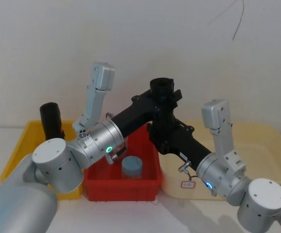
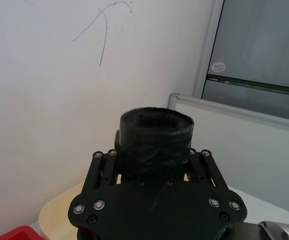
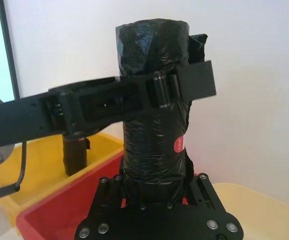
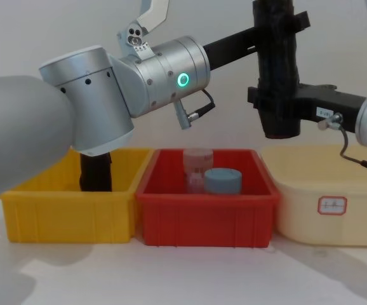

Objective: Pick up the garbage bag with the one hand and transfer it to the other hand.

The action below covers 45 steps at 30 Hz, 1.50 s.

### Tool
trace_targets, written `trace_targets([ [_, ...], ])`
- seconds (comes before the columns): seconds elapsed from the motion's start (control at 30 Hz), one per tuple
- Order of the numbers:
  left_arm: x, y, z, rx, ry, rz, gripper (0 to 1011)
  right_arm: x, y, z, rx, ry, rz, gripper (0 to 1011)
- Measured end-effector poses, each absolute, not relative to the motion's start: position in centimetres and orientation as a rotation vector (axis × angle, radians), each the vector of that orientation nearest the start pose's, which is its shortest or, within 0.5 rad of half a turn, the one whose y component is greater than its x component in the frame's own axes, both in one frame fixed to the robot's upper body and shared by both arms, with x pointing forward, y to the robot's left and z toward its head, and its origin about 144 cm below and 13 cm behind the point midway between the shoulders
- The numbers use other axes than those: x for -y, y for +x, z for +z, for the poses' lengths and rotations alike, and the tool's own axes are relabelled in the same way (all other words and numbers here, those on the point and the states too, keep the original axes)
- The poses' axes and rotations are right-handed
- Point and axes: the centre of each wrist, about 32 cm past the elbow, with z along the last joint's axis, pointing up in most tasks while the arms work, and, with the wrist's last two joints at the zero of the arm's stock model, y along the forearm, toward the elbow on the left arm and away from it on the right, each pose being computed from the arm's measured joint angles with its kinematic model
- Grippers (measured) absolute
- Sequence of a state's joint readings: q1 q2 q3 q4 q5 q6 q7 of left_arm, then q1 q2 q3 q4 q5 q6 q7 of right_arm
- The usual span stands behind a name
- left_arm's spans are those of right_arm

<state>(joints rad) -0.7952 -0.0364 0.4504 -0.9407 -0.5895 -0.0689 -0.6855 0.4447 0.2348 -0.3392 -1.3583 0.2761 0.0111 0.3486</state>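
Observation:
The garbage bag (image 4: pixel 279 63), a tall black wrinkled roll with a small red sticker, hangs upright in the air above the gap between the red bin (image 4: pixel 209 210) and the cream tub (image 4: pixel 323 184). My left gripper (image 4: pixel 279 28), on the arm with the green ring, is opening around the roll's upper part (image 3: pixel 154 45). My right gripper (image 4: pixel 277 108) reaches in from the right and is shut around its lower part. In the left wrist view the roll's top (image 2: pixel 157 130) rises between the fingers. From the head, the roll (image 1: pixel 162 87) stands between both grippers.
A second black roll (image 4: pixel 94 171) stands in the yellow bin (image 4: pixel 63 216) at the left. The red bin holds a blue-lidded jar (image 4: pixel 221 181) and a clear container behind it. A white wall lies close behind the bins.

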Motion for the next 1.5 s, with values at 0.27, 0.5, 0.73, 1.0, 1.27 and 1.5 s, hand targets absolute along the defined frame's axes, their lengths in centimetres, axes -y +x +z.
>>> trace_targets([
  [0.27, -9.6, 63.9, 127.4, -0.028, -0.351, 0.488, 775, 20.9, 56.6, 123.0, 0.160, 0.042, -0.948, 509],
  [0.5, -9.6, 63.9, 127.4, -0.028, -0.351, 0.488, 962, 21.0, 56.6, 123.2, 0.157, 0.052, -0.952, 509],
  [0.73, -9.6, 63.9, 127.4, -0.028, -0.351, 0.488, 1002, 21.9, 56.7, 123.3, 0.155, 0.062, -0.986, 507],
  [1.0, -9.6, 63.9, 127.4, -0.028, -0.351, 0.488, 1002, 24.8, 57.0, 123.5, 0.154, 0.054, -1.084, 507],
  [1.27, -9.6, 63.9, 127.4, -0.028, -0.351, 0.489, 1001, 28.0, 57.0, 123.3, 0.147, 0.018, -1.185, 507],
  [1.5, -9.6, 63.9, 127.4, -0.028, -0.351, 0.489, 1001, 30.6, 56.7, 123.0, 0.135, -0.027, -1.264, 589],
])
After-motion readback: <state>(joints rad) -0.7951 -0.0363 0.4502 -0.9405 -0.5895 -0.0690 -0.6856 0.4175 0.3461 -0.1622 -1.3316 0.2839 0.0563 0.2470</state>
